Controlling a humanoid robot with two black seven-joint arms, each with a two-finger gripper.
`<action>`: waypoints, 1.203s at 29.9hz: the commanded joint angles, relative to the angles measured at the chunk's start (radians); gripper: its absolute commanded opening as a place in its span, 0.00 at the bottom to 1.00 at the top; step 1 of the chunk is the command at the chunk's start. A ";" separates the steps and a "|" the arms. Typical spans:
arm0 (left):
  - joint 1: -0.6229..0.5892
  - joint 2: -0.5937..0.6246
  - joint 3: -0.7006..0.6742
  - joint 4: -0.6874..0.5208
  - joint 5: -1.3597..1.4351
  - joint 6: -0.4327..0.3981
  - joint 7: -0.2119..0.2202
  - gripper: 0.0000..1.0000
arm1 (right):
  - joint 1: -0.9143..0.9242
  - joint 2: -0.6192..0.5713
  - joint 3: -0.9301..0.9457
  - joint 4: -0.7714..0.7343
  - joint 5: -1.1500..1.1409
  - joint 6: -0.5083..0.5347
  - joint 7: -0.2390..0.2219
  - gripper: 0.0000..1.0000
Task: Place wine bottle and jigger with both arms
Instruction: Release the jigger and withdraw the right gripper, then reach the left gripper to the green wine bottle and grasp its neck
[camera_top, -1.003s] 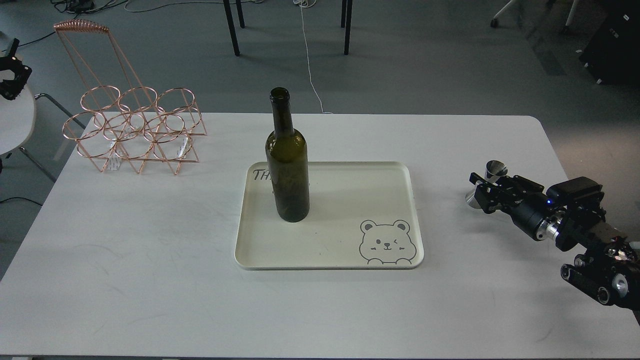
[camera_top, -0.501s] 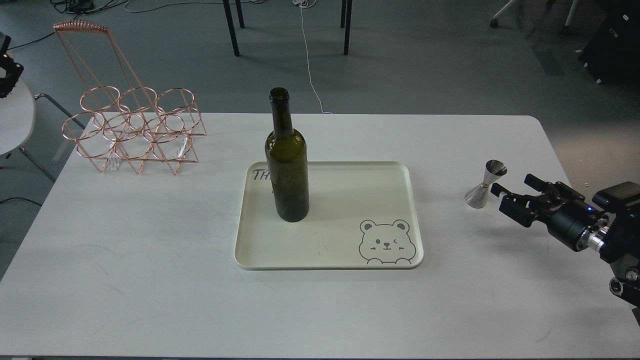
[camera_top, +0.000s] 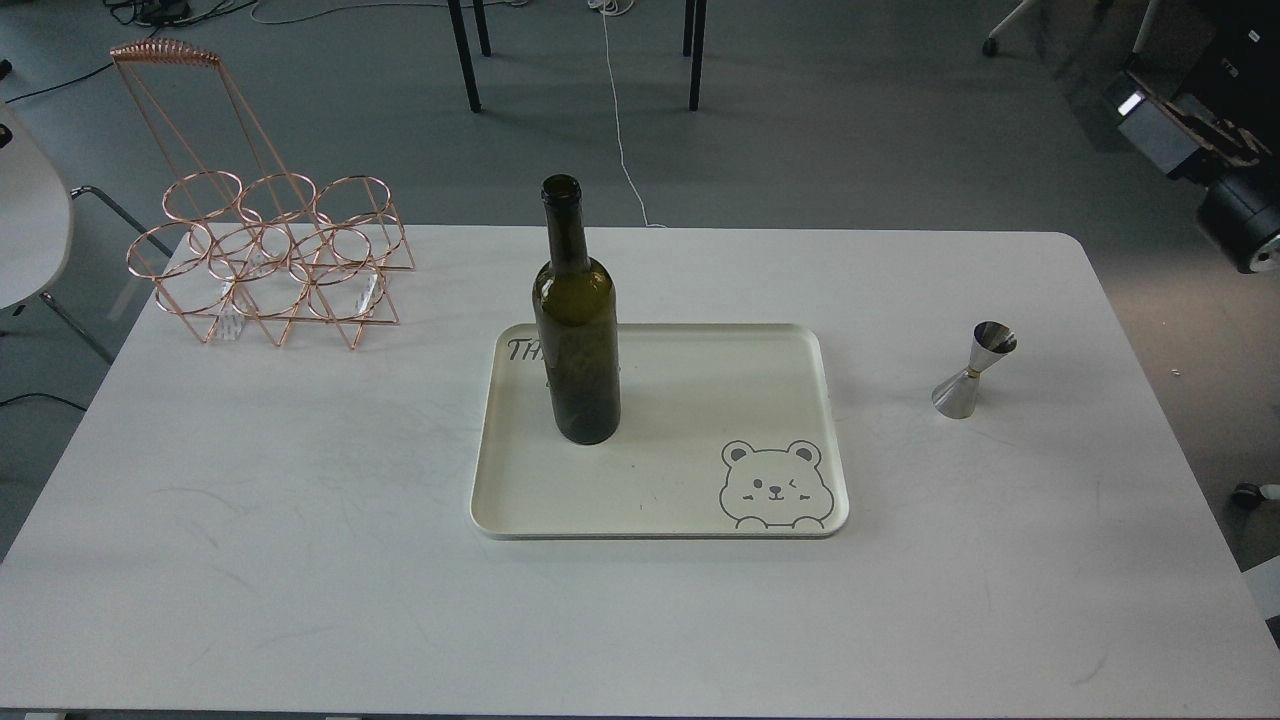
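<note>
One white table (camera_top: 300, 560) fills the view. At its centre lies one cream tray (camera_top: 690, 420) with a bear drawing at its 5 o'clock corner. One copper wire rack (camera_top: 270, 255), with six rings, stands at the table's 10 o'clock. One wine bottle (camera_top: 577, 330) stands upright on the tray, toward the tray's 9 o'clock side. One jigger (camera_top: 972, 370) stands on the bare table at 3 o'clock from the tray, well apart from it and upright. A dark part of the right arm (camera_top: 1215, 160) shows at 2 o'clock, off the table; the right gripper is visible, but whether it is released or clenched cannot be told; the left one is released.
</note>
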 joint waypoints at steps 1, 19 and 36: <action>-0.009 0.077 -0.010 -0.118 0.274 0.003 -0.002 0.98 | 0.035 0.062 0.056 -0.060 0.098 0.095 0.000 0.97; -0.095 -0.010 -0.001 -0.634 1.376 0.209 -0.005 0.97 | 0.032 0.257 0.211 -0.439 0.575 0.396 0.000 0.97; -0.063 -0.302 0.031 -0.634 1.784 0.282 0.007 0.97 | 0.026 0.255 0.220 -0.472 0.624 0.436 0.000 0.97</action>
